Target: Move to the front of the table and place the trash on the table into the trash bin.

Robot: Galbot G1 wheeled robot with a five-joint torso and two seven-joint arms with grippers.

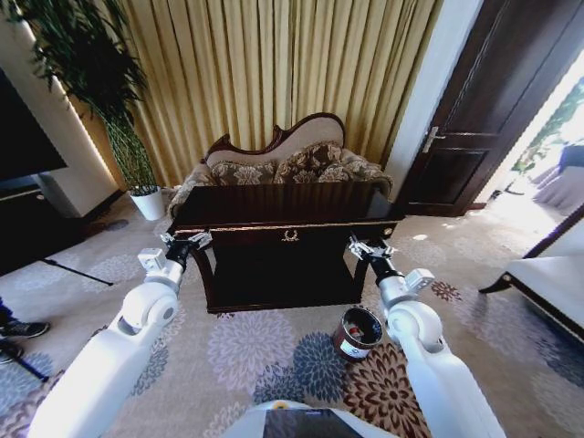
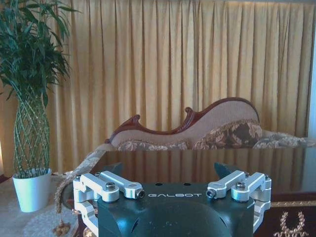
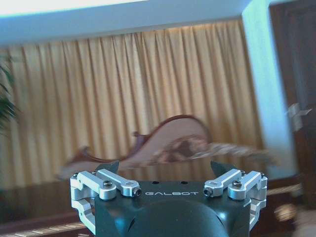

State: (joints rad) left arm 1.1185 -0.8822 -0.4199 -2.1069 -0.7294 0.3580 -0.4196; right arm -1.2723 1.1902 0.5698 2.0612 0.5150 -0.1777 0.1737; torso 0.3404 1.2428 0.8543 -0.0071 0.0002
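Facing the dark glossy brown wooden table (image 1: 283,219), I hold both grippers, left (image 1: 187,241) and right (image 1: 369,247), spread wide at its front corners. The round brown trash bin (image 1: 357,334) holds litter; I'd confirm the tabletop is bare.

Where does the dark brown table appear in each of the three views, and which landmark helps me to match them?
Head view: the table stands at centre, between the left gripper and the right gripper.
Left wrist view: its glossy top lies just beyond that arm's gripper.
Right wrist view: its dark top lies beyond that gripper too.
Shared landmark: the sofa with the carved back, behind the table.
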